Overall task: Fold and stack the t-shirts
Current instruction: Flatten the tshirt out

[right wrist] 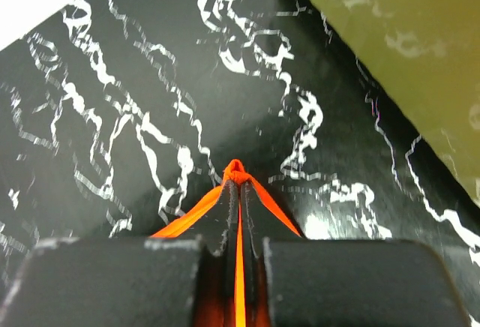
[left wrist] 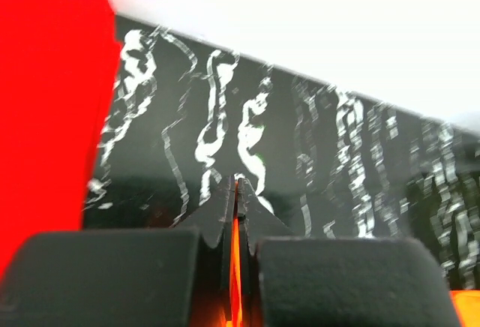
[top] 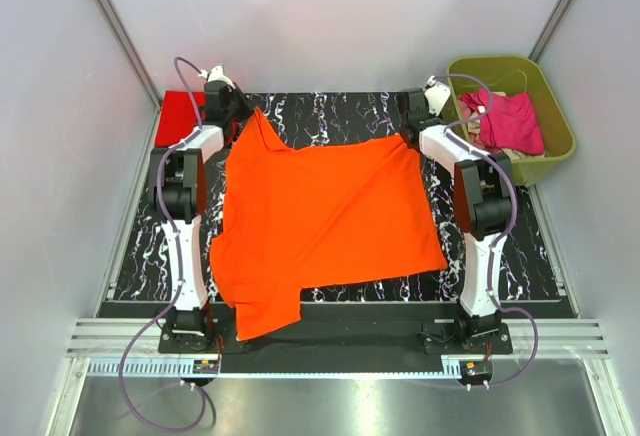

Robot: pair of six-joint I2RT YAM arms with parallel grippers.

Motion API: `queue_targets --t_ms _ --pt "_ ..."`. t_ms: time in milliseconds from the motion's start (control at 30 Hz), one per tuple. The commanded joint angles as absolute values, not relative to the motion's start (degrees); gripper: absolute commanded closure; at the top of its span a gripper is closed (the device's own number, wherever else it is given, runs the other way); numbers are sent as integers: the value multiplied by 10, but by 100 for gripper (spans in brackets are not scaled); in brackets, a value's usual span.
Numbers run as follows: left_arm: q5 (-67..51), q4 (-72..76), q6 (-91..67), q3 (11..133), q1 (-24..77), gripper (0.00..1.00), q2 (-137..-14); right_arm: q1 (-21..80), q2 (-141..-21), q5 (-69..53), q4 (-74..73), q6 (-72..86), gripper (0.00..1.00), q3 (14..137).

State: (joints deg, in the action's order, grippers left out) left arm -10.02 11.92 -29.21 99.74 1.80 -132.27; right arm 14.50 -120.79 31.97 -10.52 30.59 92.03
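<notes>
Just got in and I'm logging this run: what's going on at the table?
Both arms are handling one orange t-shirt spread across the marbled table. The left end effector is shut on its far left corner, the right end effector on its far right corner. A flat red cloth lies at the far left, and pink clothes sit in the green bin.

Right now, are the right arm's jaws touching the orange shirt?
Touching. The right wrist view shows a fold of the orange shirt pinched between the shut jaws of the right gripper, with no gap.
</notes>
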Motion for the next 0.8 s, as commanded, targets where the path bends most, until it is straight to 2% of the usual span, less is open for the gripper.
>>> queue_targets --t_ms 0,133,367,400,467,500,567,600,633,700,733,767 --pt "-88 203 -359 1033 24 100 -1338 134 -1238 367 -76 292 100 960" --pt "-90 149 -372 1148 26 100 -1410 126 -1275 370 -81 287 100 993" --pt "-62 110 -368 1232 29 100 -1453 105 -1332 357 -82 273 100 1046" --pt "-64 95 -366 1249 28 93 -1460 105 -1339 346 -82 259 98 1062" --pt "-64 52 -350 1287 30 77 -1471 105 -1354 329 -91 243 87 1087" --pt "-57 32 -341 1295 31 63 -1470 104 -1358 318 -129 240 82 1105" --pt "-18 -20 -292 1297 33 46 -1431 104 -1365 290 -182 235 67 1163" --pt "-18 -37 -292 1294 33 44 -1417 104 -1363 282 -201 232 67 1175" --pt "-5 -54 -267 1289 33 43 -1400 104 -1362 275 -220 230 60 1184" --pt "12 -94 -248 1247 34 36 -1333 105 -1340 253 -265 229 55 1184" --pt "22 -101 -237 1224 33 26 -1305 104 -1326 244 -272 231 52 1174" --pt "23 -112 -233 1197 33 23 -1276 105 -1298 235 -289 236 51 1165"
